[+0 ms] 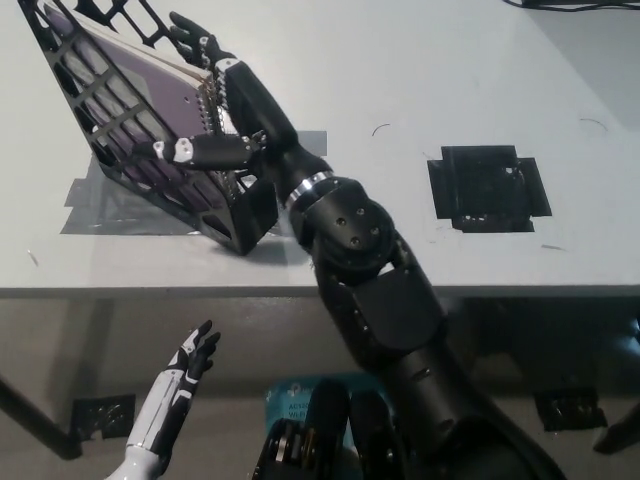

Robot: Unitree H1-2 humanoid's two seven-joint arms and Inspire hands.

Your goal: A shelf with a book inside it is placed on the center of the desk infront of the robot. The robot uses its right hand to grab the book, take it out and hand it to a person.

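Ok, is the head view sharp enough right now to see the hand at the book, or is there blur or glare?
Head view: sharp, no motion blur on the right hand at the spiral-bound book in the black shelf. Even lighting, soft shadow under the shelf on the desk, mild sheen on the grey tape. The left hand below the desk edge is dimmer but clear.

The black right arm is stretched up and to picture left from the bottom right, elbow bent, forearm angled diagonally. The right hand (pixel 222 110) is held with fingers spread apart, thumb pointed to picture left, nothing gripped. The white left hand (pixel 180 385) is rested low at picture lower left, fingers open and pointed up.
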